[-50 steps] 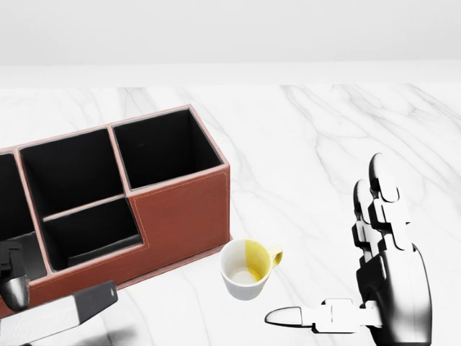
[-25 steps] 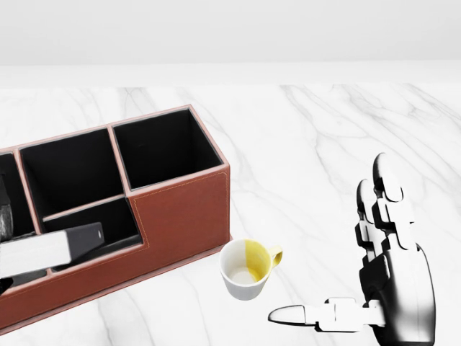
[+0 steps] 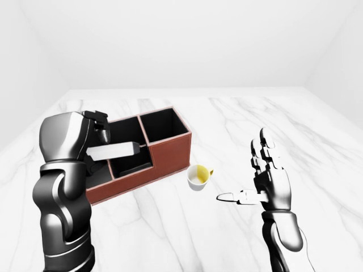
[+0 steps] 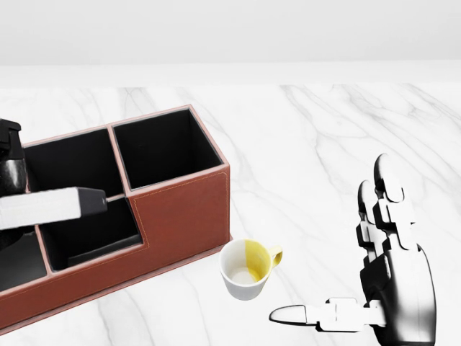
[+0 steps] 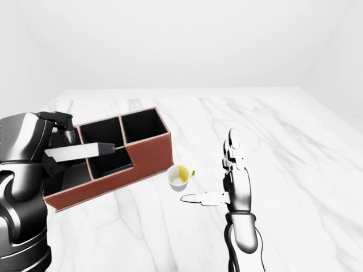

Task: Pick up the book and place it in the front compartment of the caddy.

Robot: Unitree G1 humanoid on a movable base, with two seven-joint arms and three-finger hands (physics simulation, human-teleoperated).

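Book gripped in left hand, held level over caddy at table's left edge, not yet lowered; right hand splayed wide, empty.

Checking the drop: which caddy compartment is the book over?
The book in the left hand hangs over the low compartment, the one beside the cup.

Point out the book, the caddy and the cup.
book (image 4: 50, 207), head view, on its pale cover.
caddy (image 4: 184, 216), head view, on its brown outer wall.
cup (image 4: 241, 272), head view, on its inner bowl.
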